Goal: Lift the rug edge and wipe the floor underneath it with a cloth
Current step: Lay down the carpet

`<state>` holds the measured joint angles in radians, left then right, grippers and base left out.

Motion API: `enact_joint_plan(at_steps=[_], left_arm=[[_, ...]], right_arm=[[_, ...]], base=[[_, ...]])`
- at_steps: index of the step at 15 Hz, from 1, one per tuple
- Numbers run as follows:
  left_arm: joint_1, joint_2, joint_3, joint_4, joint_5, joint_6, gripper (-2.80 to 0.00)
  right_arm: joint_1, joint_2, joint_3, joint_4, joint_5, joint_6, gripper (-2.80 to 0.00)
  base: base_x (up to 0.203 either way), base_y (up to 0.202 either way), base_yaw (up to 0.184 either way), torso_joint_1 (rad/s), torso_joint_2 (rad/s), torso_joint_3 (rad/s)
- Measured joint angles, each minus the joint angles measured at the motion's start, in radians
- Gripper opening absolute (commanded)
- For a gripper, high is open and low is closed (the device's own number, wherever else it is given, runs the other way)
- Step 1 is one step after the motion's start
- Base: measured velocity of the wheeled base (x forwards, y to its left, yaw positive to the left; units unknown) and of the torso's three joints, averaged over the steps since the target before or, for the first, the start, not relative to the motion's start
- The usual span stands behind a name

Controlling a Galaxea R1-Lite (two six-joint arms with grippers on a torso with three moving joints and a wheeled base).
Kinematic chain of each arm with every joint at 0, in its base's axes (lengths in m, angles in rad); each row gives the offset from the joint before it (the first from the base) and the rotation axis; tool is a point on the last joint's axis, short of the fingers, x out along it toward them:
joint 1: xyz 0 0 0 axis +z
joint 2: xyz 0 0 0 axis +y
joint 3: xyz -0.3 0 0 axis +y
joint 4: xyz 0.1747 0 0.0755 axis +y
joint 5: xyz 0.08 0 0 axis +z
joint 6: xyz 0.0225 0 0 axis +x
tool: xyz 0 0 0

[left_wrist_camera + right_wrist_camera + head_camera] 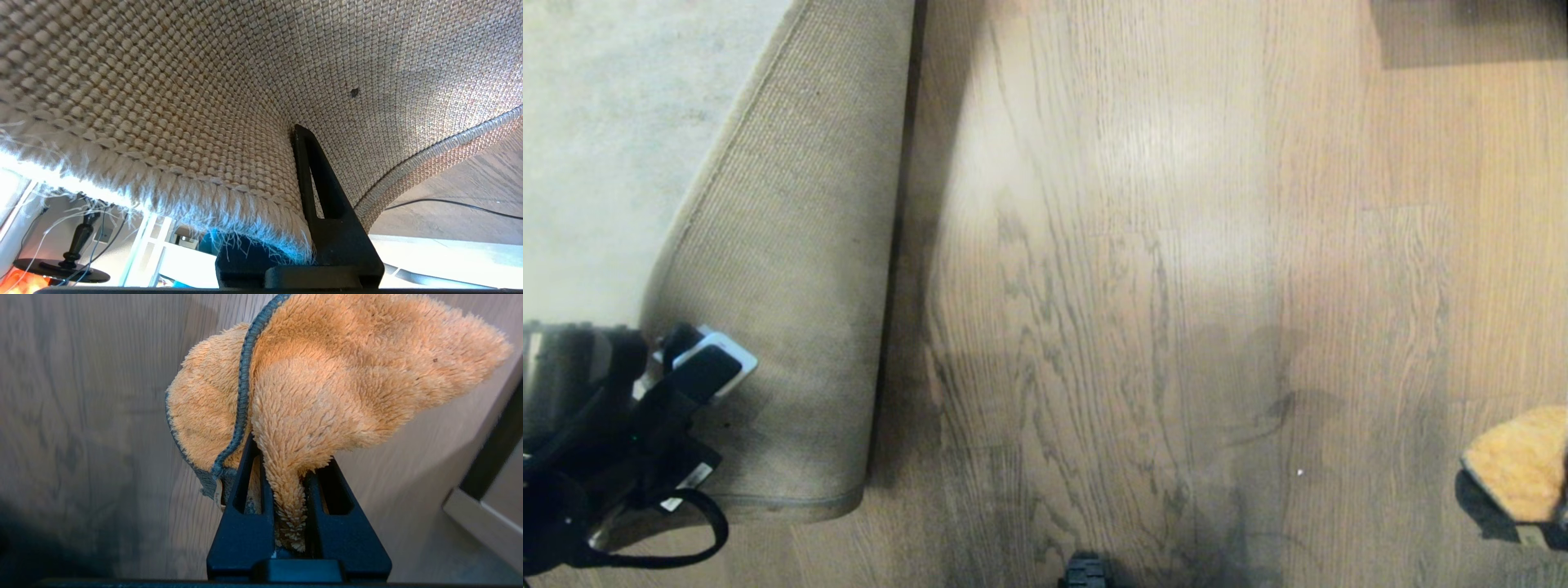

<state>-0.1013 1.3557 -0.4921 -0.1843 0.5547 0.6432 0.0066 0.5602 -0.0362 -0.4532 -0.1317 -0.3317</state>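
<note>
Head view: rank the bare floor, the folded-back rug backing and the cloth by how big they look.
1. The floor, largest.
2. The rug edge, its tan backing turned up.
3. The cloth, smallest, though the frame's right border cuts it off.

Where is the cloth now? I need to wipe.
Head view, far right edge: the cloth is pinched in the right pincer above bare floor.

Our left gripper point(698, 363): low at our left, jaws clamped. Our right gripper point(286, 506): far right, jaws pinched tight.
</note>
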Motion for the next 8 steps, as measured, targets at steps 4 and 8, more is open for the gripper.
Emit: enact_joint_plan(at_steps=[4,8], left_arm=[[0.000,0.000,0.000,0.001,0.000,-0.001,-2.80],[0.000,0.000,0.003,0.000,-0.001,-0.001,-2.80]], right_arm=[[-0.001,-0.355,-0.063,0.465,0.020,-0.007,-2.80],[-0.001,-0.520,-0.075,0.665,0.134,0.003,-2.80]], base=[[0.000,0.000,0.000,0.000,0.00,0.000],[0.000,0.000,0.000,0.000,0.00,0.000]])
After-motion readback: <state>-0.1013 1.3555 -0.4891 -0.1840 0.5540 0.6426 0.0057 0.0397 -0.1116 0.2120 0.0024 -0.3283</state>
